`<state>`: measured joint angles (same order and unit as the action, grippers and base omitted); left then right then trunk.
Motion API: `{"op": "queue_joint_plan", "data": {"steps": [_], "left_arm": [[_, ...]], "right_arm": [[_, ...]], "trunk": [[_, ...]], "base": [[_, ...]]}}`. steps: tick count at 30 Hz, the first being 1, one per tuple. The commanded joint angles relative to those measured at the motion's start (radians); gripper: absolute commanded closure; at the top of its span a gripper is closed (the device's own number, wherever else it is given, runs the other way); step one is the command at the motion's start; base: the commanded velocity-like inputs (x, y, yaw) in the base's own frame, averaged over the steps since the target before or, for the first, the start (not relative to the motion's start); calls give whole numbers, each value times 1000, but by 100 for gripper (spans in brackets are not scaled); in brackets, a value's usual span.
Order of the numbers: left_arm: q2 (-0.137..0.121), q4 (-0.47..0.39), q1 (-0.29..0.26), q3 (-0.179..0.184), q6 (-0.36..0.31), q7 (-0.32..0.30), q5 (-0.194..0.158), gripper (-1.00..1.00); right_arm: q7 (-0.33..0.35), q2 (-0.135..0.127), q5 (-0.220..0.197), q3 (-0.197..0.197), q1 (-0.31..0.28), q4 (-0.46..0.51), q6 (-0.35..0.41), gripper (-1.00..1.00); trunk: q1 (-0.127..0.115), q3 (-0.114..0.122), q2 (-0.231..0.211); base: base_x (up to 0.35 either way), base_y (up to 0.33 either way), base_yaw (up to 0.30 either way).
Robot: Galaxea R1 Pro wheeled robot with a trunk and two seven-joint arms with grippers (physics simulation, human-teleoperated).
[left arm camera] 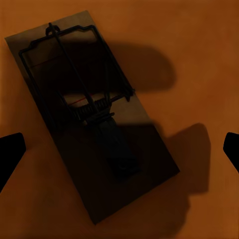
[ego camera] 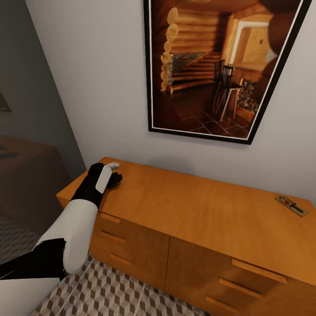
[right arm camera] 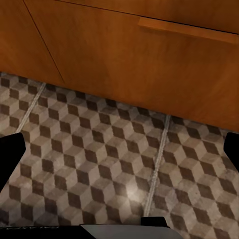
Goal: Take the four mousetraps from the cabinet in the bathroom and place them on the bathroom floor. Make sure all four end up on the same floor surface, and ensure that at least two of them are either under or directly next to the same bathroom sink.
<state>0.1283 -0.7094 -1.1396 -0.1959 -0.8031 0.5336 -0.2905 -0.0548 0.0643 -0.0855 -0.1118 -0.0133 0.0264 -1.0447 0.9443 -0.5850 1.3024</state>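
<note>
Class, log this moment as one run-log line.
left hand: open over mousetrap | cabinet top | second mousetrap: far end

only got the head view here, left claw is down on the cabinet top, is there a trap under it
Observer: Yes, the left wrist view shows a mousetrap lying flat on the cabinet top, between the open fingers of the left claw.
Operator: touching it yet
Observer: No, both fingertips stand apart from the plate.
Operator: right claw
Observer: Its camera faces the bathroom floor and a drawer front, holding nothing.
</note>
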Motion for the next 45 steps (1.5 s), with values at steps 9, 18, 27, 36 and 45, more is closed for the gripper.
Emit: {"op": "queue_joint_plan", "data": {"steps": [9,18,27,36,45], "left_arm": [[1,73,0,-4,-1,9,-16,-100],[1,72,0,-4,-1,9,-16,100],[1,71,0,-4,-2,9,-16,100],[1,70,0,-4,-2,9,-16,100],[1,56,0,-6,-3,11,-16,100]], "right_arm": [[-4,0,-8,-9,-1,0,-2,-100],[-4,0,-8,-9,-1,0,-2,-100],[-4,0,-8,-9,-1,0,-2,-100],[-4,0,-8,-9,-1,0,-2,-100],[-4,0,-8,-9,-1,0,-2,-100]], "trunk": [[0,-1,0],[0,-1,0],[0,-1,0],[0,-1,0],[0,-1,0]], "base": [[0,0,0],[0,0,0],[0,0,0],[0,0,0],[0,0,0]]}}
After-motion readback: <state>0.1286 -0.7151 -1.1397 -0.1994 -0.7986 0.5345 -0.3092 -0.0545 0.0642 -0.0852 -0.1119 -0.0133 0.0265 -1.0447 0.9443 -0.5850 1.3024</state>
